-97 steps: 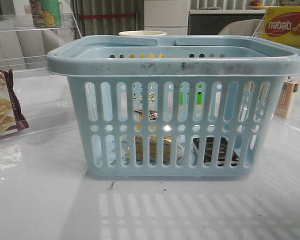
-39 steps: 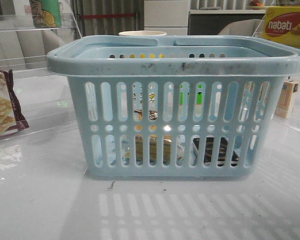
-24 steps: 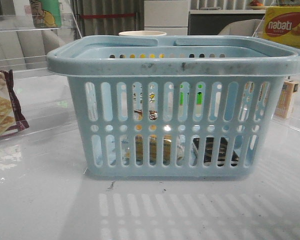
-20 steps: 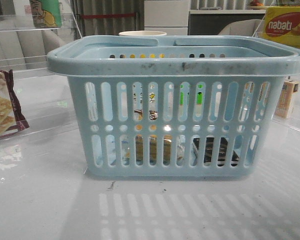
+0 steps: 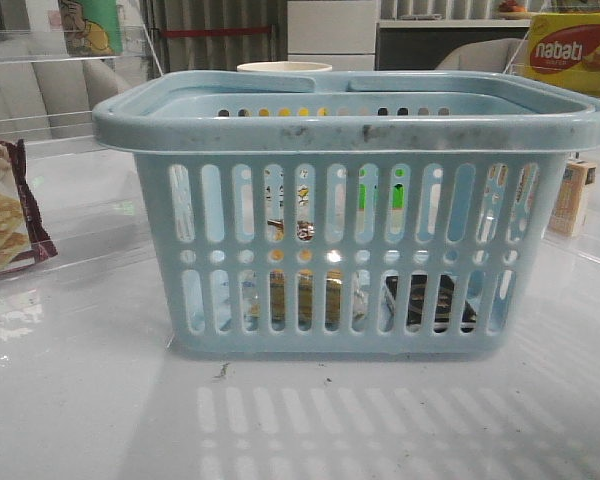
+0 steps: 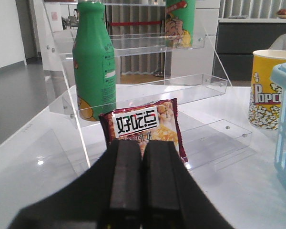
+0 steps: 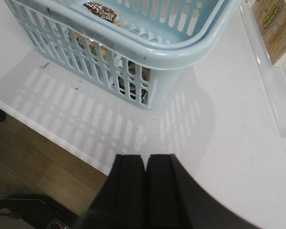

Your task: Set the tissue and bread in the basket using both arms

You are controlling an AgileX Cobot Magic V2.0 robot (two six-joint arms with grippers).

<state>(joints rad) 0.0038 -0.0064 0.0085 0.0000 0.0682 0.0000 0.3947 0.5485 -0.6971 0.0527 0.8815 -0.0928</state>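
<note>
Nothing on the table has shifted since the earlier front views. Basket (image 5: 350, 215): light blue, upright at table centre. Bread (image 5: 305, 298): inside, seen through the lower slots, left of centre; its dark label (image 7: 100, 10) shows from above. Tissue (image 5: 428, 300): dark pack on the basket floor, right of the bread. Left gripper (image 6: 142, 181): fingers pressed together, empty, facing a cracker packet (image 6: 143, 129) and green bottle (image 6: 94, 62). Right gripper (image 7: 145, 191): fingers together, empty, above the table edge near the basket.
</note>
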